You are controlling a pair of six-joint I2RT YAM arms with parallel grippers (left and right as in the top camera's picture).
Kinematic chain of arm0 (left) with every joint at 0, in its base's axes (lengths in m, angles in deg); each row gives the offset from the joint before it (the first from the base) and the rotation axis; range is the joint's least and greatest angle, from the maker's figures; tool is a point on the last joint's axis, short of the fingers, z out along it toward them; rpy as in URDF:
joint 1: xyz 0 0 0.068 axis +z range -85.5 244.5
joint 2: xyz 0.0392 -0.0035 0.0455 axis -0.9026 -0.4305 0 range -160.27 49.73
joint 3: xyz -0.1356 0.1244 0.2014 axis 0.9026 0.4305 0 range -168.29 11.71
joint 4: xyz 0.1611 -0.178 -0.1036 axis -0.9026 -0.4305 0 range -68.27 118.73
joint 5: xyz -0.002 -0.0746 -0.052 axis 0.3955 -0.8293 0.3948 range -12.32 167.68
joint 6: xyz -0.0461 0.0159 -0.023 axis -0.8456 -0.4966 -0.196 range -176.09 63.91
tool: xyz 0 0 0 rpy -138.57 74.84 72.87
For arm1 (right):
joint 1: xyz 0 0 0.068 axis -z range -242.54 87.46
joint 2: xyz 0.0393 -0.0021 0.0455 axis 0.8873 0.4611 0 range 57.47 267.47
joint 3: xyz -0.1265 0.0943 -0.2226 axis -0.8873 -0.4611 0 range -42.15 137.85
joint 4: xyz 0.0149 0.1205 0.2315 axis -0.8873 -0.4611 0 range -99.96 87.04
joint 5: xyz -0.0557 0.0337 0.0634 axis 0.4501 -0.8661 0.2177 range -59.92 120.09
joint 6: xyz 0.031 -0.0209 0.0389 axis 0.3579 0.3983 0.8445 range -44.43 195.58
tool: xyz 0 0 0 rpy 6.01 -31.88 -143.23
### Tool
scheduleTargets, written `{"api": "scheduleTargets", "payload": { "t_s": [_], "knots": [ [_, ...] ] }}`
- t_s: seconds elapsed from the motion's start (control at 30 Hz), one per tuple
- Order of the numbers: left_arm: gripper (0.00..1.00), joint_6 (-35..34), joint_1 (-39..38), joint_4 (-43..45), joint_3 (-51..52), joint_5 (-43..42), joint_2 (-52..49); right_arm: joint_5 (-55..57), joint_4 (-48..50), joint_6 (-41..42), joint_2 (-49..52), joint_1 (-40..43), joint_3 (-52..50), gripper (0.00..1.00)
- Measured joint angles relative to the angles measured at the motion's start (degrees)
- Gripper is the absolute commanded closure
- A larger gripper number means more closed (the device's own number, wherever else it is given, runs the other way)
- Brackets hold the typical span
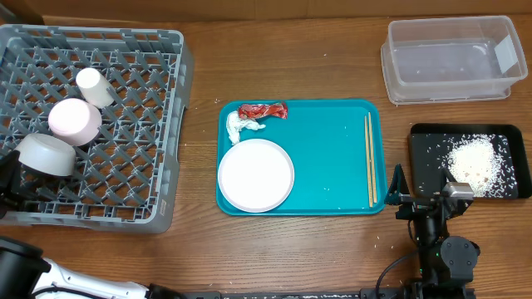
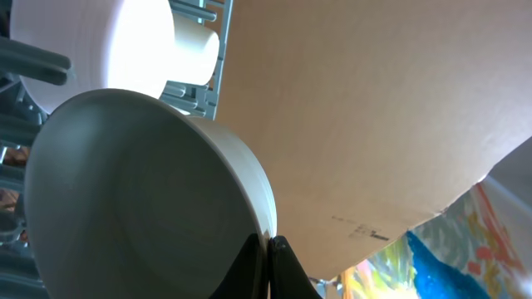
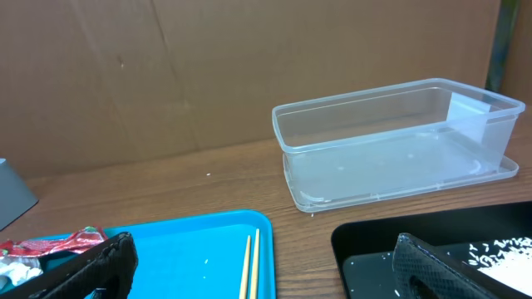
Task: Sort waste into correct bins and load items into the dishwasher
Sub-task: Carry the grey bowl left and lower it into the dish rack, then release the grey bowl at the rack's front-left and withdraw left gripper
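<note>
The grey dishwasher rack (image 1: 125,178) at the left holds a white cup (image 1: 94,86), a pinkish-white bowl (image 1: 75,121) and a grey-green bowl (image 1: 47,154). My left gripper (image 2: 268,253) is shut on the grey-green bowl's (image 2: 141,199) rim; from overhead it (image 1: 13,172) sits at the rack's left edge. The small white plate (image 1: 256,174), white tissue wad (image 1: 243,126) and red wrapper (image 1: 263,110) lie on the teal tray (image 1: 332,149). The clear bin (image 1: 453,58) stands at the back right with no waste in it. My right gripper (image 1: 426,189) is open and holds nothing, raised between the teal tray and a black tray (image 3: 432,237).
A pair of wooden chopsticks (image 1: 369,158) lies along the teal tray's right side. The black tray (image 1: 432,145) at the right carries a heap of white grains (image 1: 475,166). A brown cardboard wall (image 3: 208,75) runs behind the table.
</note>
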Motion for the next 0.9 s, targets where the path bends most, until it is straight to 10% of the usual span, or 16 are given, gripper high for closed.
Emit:
{"api": "scheduleTargets", "payload": {
  "t_s": [0.4,0.63,0.9],
  "knots": [
    [0.77,0.74,-0.04,5.92,0.04,6.93,0.0,0.0,-0.02,0.02,0.0,0.0,0.0,0.0],
    [0.01,-1.9,-0.04,7.28,0.04,11.34,0.0,0.0,-0.02,0.02,0.0,0.0,0.0,0.0],
    [0.14,-5.07,0.24,1.53,-0.46,15.02,0.0,0.0,-0.02,-0.02,0.0,0.0,0.0,0.0]
  ]
}}
